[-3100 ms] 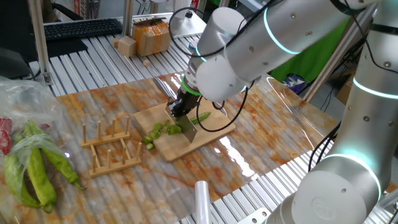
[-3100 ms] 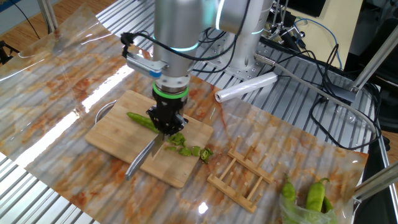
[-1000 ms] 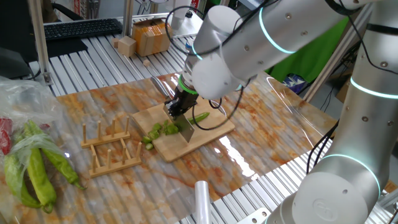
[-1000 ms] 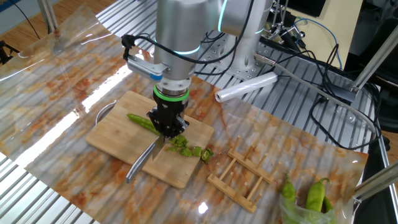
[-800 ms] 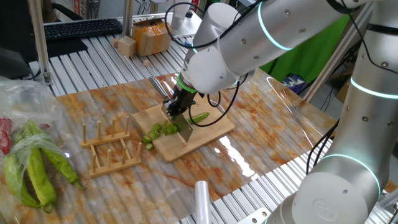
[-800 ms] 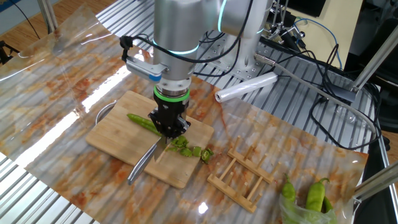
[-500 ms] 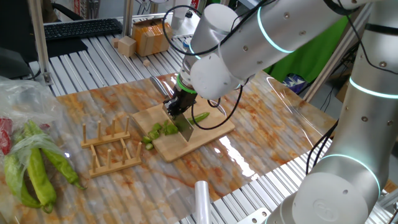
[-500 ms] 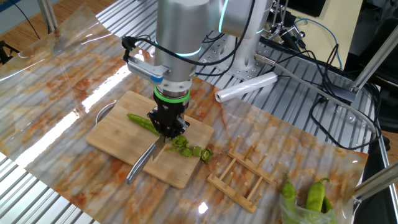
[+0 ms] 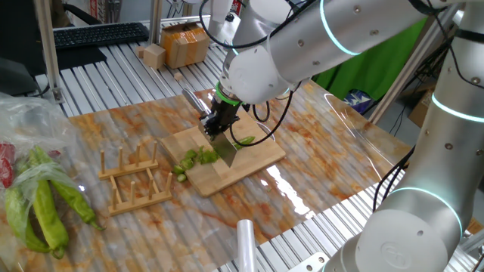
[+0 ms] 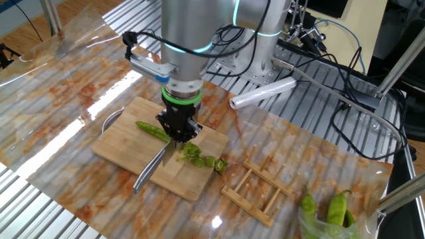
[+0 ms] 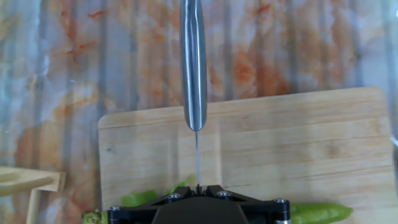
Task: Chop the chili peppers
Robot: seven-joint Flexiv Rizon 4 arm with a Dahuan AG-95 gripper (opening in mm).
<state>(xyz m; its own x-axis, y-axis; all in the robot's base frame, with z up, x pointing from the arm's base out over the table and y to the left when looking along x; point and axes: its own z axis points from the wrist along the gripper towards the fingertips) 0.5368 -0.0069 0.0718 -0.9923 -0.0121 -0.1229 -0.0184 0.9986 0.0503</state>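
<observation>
My gripper (image 9: 219, 127) (image 10: 177, 133) (image 11: 198, 186) is shut on a steel knife, jaws clamped on the blade's spine. The blade (image 9: 227, 155) (image 10: 168, 153) points down onto the wooden cutting board (image 9: 246, 165) (image 10: 123, 143) (image 11: 280, 143). Its handle (image 11: 193, 62) (image 10: 146, 176) sticks out past the board's edge. The blade is raised just above the chili peppers, across their length. An uncut light-green length (image 9: 243, 140) (image 10: 151, 129) (image 11: 320, 213) lies on one side. Small chopped pieces (image 9: 193, 158) (image 10: 202, 158) (image 11: 140, 199) lie on the other, near the board's edge.
A wooden peg rack (image 9: 136, 181) (image 10: 255, 186) stands beside the board. A plastic bag of larger green peppers (image 9: 41, 204) (image 10: 329, 212) lies farther off. A roll of clear film (image 10: 262, 93) (image 9: 246, 242) rests at the table edge. Cardboard boxes (image 9: 185, 45) sit behind.
The arm's upper part has swung and the knife has tipped a little, its blade now higher over the board at the chili. The grip is unchanged.
</observation>
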